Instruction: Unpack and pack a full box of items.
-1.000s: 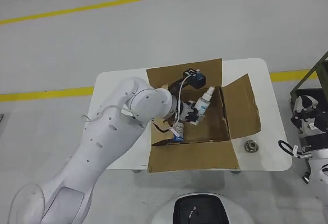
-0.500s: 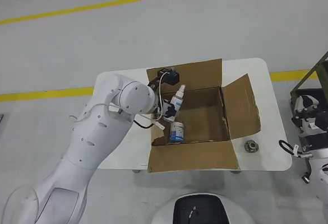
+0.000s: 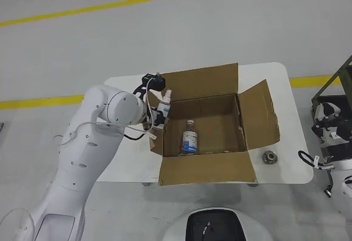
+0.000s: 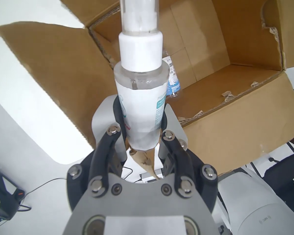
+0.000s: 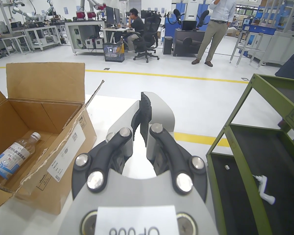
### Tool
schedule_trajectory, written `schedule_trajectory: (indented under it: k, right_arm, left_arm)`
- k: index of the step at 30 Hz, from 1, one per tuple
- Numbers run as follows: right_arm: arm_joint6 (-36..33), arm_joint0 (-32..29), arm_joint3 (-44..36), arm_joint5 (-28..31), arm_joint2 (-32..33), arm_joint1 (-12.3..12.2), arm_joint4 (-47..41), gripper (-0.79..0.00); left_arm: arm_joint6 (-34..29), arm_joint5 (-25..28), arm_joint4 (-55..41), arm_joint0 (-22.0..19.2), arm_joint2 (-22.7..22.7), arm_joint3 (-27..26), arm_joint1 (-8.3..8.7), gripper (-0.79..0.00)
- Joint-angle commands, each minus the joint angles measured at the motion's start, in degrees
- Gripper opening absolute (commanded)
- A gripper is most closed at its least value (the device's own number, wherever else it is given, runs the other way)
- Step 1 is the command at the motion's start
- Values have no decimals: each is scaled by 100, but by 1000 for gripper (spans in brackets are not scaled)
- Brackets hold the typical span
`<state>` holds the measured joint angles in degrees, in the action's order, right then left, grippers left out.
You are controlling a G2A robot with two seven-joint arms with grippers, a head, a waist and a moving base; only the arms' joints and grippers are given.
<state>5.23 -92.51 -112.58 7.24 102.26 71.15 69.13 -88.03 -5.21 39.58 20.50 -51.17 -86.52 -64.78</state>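
Matt cardboard box [image 3: 200, 78], glossy plastic spray bottle [image 4: 140, 108]

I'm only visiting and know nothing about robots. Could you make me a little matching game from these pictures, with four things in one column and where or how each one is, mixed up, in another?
Things
1. clear spray bottle with white collar
2. clear plastic bottle with blue label
3. small round metal part
4. right gripper

Places or states
a. on the white table, beside the brown cardboard box
b. shut, holding nothing
c. gripped by the left gripper
d. lying inside the open box

Pairs: 1-c, 2-d, 3-a, 4-b
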Motion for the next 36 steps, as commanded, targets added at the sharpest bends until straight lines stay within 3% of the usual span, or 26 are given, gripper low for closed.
schedule_trajectory:
  k: [1, 10, 18, 24, 31, 36]
  right_arm:
    - [-3, -4, -5, -11, 1, 1, 9, -785]
    - [-22, 5, -27, -19, 5, 4, 33, -785]
    - [-30, 35, -22, -9, -8, 7, 30, -785]
    - [-46, 52, -41, -21, 8, 8, 12, -785]
    - [-28, 0, -48, -63, 61, 13, -15, -785]
    - [-6, -59, -18, -88, 135, 17, -69, -785]
  left_arm:
    - [3, -32, 102, 57, -61, -10, 50, -785]
    - [3, -163, 183, 374, -186, -66, 239, -785]
    - [58, -223, -144, 334, -247, -319, 259, -785]
    - [504, 21, -1209, -26, 87, -598, 45, -785]
    - [967, 378, -2156, -670, 1088, 123, -409, -785]
    - [967, 378, -2156, -670, 1088, 123, -409, -785]
